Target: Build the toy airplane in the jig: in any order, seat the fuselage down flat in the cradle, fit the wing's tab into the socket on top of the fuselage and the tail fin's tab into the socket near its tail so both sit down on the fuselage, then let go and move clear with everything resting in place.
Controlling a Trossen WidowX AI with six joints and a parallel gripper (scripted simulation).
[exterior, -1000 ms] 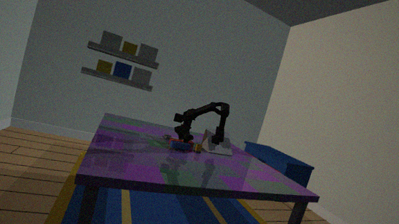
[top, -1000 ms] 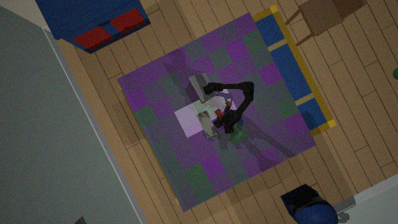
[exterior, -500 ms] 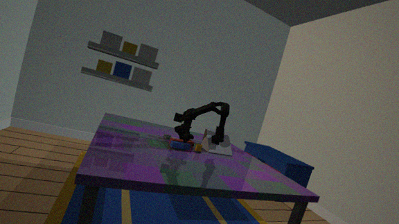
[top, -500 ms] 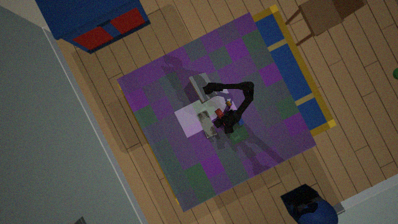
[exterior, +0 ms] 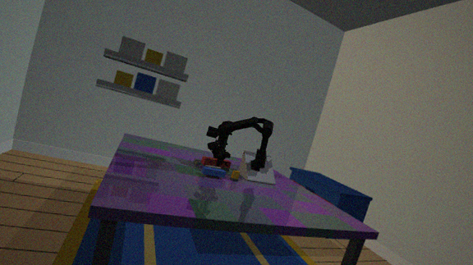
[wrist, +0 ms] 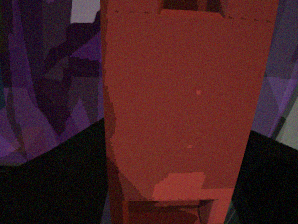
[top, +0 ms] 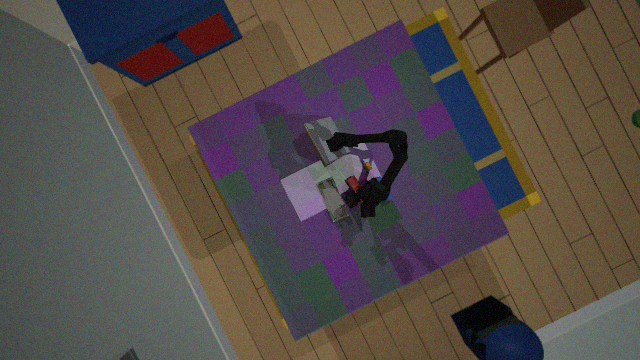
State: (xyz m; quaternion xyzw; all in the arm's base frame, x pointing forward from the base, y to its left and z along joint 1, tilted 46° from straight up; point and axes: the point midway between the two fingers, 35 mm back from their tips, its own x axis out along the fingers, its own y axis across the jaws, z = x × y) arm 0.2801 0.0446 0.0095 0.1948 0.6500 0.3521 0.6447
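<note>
The red fuselage [top: 353, 183] [exterior: 216, 162] [wrist: 186, 96] is a long block with two rectangular sockets on its top face. It fills the wrist view. My gripper [top: 357, 192] [exterior: 218, 158] [wrist: 164, 125] is shut on it across its width, low over the table. The grey cradle jig [top: 333, 201] lies on the table just left of the gripper and holds nothing. The blue wing [exterior: 213, 171] [top: 381, 178] lies beside the fuselage. The small yellow tail fin [exterior: 235, 174] [top: 368, 165] lies a little apart from it.
The arm's base stands on a pale plate [exterior: 263, 176] at the far side of the purple checkered table [top: 350, 280] [exterior: 155, 193]. A blue bench [exterior: 331, 193] stands to the right of the table.
</note>
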